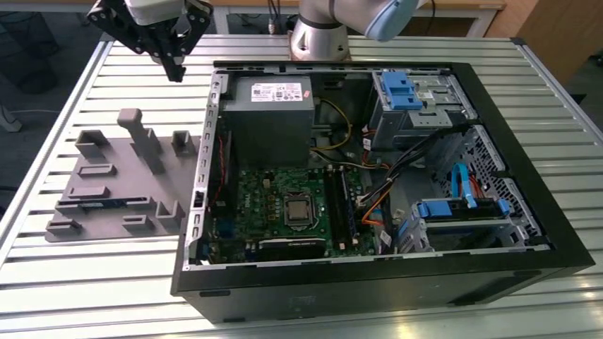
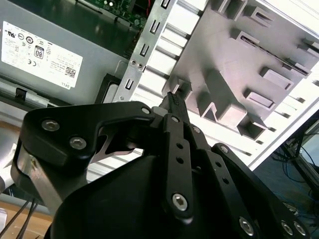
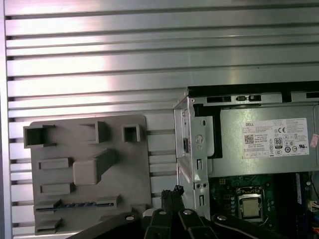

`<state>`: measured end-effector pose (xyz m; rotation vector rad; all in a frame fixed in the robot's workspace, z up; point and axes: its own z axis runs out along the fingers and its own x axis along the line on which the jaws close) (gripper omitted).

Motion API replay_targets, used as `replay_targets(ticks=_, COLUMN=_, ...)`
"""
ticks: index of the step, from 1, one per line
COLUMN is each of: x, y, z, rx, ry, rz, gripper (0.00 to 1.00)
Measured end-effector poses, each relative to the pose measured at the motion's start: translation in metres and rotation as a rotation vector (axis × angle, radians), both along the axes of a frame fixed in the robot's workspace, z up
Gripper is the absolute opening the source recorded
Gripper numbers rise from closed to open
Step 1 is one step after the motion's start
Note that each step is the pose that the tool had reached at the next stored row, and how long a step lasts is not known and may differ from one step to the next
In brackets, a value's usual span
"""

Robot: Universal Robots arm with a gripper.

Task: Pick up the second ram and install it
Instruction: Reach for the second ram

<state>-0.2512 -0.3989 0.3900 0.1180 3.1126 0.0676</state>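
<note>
Our claw (image 1: 175, 73), closed tight and empty, hangs near the grey holder (image 1: 123, 185) where the second ram (image 3: 75, 204) lies, so we judge pickup and fitting both undone.

**Slatted Table (image 1: 104, 289) Carries Open Computer Case (image 1: 377, 286) and Grey Holder Plate (image 1: 123, 187)**

The table is a bright metal surface of long parallel slats. The black computer case lies on its side with its open face up, toward the exterior view's right. Just beside it, on the exterior view's left, the flat grey holder plate rests on the slats, with raised blocks and slots on top. The arm's base (image 1: 318, 39) stands at the table's far edge.
</note>
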Motion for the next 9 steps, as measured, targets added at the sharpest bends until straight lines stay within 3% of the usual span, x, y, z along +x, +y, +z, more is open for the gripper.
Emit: replay_targets(ticks=9, x=-0.012, y=0.0000, z=-0.0004, rx=0.0001, ry=0.0000, rz=0.000, gripper=0.11)
